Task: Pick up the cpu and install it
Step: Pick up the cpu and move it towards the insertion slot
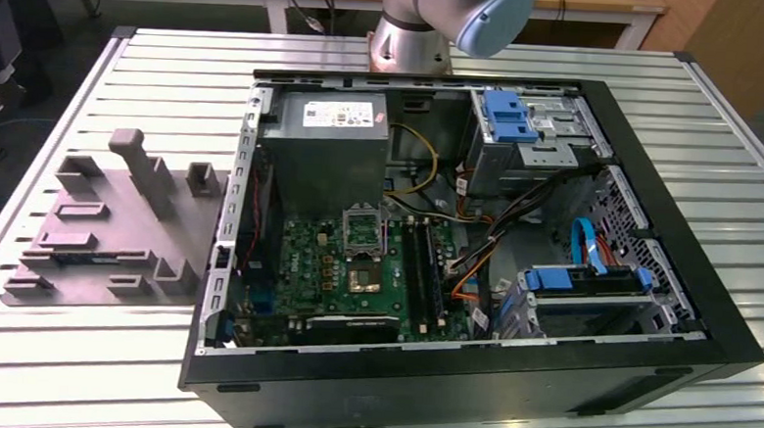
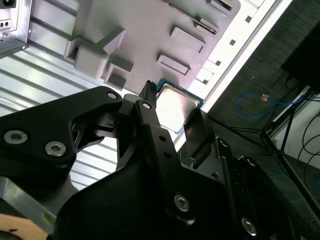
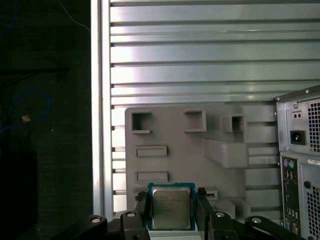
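Observation:
The cpu (image 3: pixel 171 207), a small square chip with a pale metal top and a green rim, sits between my two black fingers (image 3: pixel 142 202). My gripper (image 3: pixel 172 200) is shut on it, one finger at each opposite edge. In the second wrist view the cpu (image 2: pixel 176 104) hangs in the gripper (image 2: pixel 172 107), well above the grey moulded fixture (image 2: pixel 150 35). In the exterior view the green motherboard (image 1: pixel 304 259) lies inside the open computer case, with its silver socket frame (image 1: pixel 362 235) standing open.
The grey fixture (image 1: pixel 107 229) with several pockets lies on the slatted metal table (image 1: pixel 152 359), at the exterior view's left of the black case (image 1: pixel 690 318). The arm's base (image 1: pixel 425 30) stands behind the case. The table's edge (image 3: pixel 100 125) drops to dark floor.

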